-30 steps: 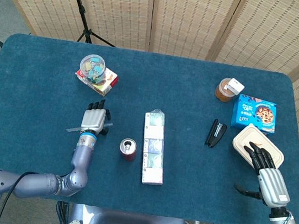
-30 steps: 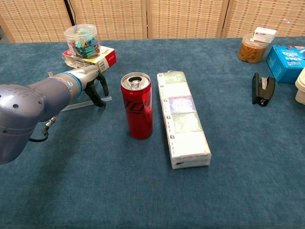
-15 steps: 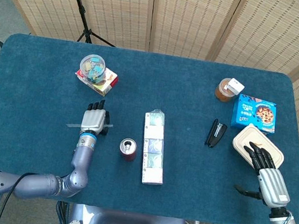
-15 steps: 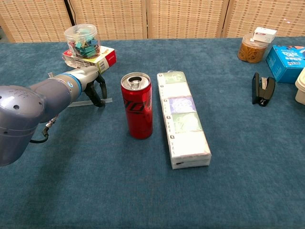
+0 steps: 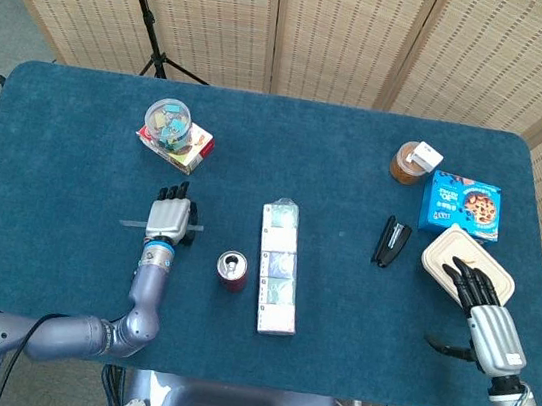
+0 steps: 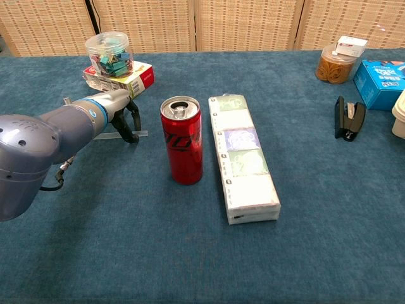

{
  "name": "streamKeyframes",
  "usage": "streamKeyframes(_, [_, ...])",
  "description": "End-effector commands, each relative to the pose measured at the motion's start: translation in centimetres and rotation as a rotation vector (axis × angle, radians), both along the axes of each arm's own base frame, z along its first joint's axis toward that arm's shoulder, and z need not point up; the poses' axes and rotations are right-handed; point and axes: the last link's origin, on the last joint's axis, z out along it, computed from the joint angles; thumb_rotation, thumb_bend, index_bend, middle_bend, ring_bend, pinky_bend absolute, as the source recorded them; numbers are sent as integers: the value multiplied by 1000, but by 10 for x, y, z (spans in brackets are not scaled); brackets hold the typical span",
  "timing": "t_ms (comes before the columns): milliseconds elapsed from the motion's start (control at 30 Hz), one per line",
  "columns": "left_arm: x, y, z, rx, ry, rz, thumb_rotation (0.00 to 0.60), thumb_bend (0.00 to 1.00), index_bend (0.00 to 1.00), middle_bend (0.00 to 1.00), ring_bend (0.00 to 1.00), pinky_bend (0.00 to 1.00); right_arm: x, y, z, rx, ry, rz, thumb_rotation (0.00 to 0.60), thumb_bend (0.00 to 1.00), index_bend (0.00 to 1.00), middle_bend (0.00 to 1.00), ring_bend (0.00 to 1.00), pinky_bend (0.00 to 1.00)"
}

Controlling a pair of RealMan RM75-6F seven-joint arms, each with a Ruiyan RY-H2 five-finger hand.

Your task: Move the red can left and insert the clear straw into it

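Observation:
The red can stands upright near the table's front middle, its top open. The clear straw lies almost level to the left of the can, under my left hand. That hand's fingers curl down around the straw near its right end and grip it just above the cloth. The hand is a short way left of the can and apart from it. My right hand hovers at the far right near the front edge, fingers spread, holding nothing.
A long pack of tissues lies right beside the can. A jar of clips on a red box stands behind the left hand. A black stapler, a cookie box, a brown jar and a white container are on the right.
The straw in my left hand has swung from tilted to nearly level, its left end rising away from the front edge. The can and my right hand have not moved.

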Motion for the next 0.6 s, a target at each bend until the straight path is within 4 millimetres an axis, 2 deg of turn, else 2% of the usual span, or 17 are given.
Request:
streamKeyframes(33, [0, 1, 4, 9, -4, -4, 600, 374, 546, 0, 0, 0, 0, 0, 0, -1, -2, 1, 600, 73, 8, 0, 0, 0])
streamKeyframes(333, [-2, 2, 19, 24, -43, -5, 600, 374, 550, 0, 0, 0, 0, 0, 0, 1, -4, 2, 600, 73, 8, 0, 0, 0])
streamKeyframes(600, [7, -8, 58, 44, -222, -93, 600, 374, 550, 0, 0, 0, 1, 0, -2, 3, 2, 2, 600, 72, 8, 0, 0, 0])
